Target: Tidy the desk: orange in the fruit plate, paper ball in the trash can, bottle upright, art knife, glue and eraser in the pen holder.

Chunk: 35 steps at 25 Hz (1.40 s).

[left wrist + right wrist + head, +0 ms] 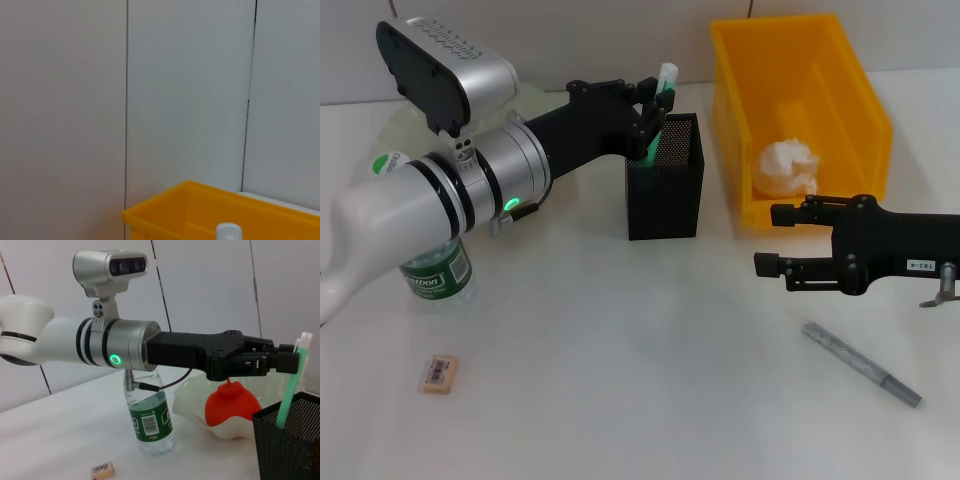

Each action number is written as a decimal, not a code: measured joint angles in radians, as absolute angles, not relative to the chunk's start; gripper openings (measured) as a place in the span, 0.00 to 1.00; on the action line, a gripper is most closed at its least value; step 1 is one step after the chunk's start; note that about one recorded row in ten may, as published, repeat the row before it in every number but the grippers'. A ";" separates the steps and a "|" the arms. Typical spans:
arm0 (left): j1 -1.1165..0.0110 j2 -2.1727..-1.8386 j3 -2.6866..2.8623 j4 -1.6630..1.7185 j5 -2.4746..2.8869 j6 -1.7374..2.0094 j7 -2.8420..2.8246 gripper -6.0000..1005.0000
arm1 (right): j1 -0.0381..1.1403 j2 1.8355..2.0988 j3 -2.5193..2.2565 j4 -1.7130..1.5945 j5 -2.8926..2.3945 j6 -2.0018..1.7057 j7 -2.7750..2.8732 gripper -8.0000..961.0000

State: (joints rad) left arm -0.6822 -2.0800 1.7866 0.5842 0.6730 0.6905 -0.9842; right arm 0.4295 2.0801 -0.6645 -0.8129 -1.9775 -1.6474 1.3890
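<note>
The left pincer (655,110) is clamped on the green glue stick (663,95), holding it upright with its lower end inside the black mesh pen holder (665,180) and its white cap standing above the rim. In the right wrist view the stick (292,385) slants slightly as it enters the pen holder (290,445), with the black fingers (280,362) closed on it near its top.

The right pincer (770,240) hovers over the white worktop (620,380) to the right of the pen holder, its two black fingers apart and holding nothing, pointing toward the holder.

Just behind and right of the pen holder stands the yellow bin (800,110), with the white paper ball (788,168) lying inside it. The left wrist view shows only the stick's white cap and the bin's yellow rim (200,205) against a pale wall.

To the left of the pen holder, partly hidden under the left arm, the clear water bottle (438,275) with a green label stands upright; the right wrist view confirms it (149,420) upright. Behind the arm lies the pale fruit plate (200,402), holding the orange (232,405).

Well in front of the pen holder and to its left, the eraser (438,374) lies flat on the worktop. In front and to its right, beyond the right pincer, lies the grey art knife (860,362), set diagonally.
</note>
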 joint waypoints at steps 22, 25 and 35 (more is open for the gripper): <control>-0.681 -2.080 1.802 0.587 0.645 0.667 -0.996 0.50 | 0.428 2.080 -0.664 -0.813 -1.977 -1.647 1.390 0.80; -0.684 -2.080 1.832 0.603 0.647 0.667 -1.002 0.67 | 0.428 2.080 -0.664 -0.813 -1.977 -1.647 1.390 0.80; -0.677 -2.075 1.842 0.751 0.962 0.656 -1.263 0.72 | 0.426 2.080 -0.664 -0.813 -1.977 -1.648 1.390 0.80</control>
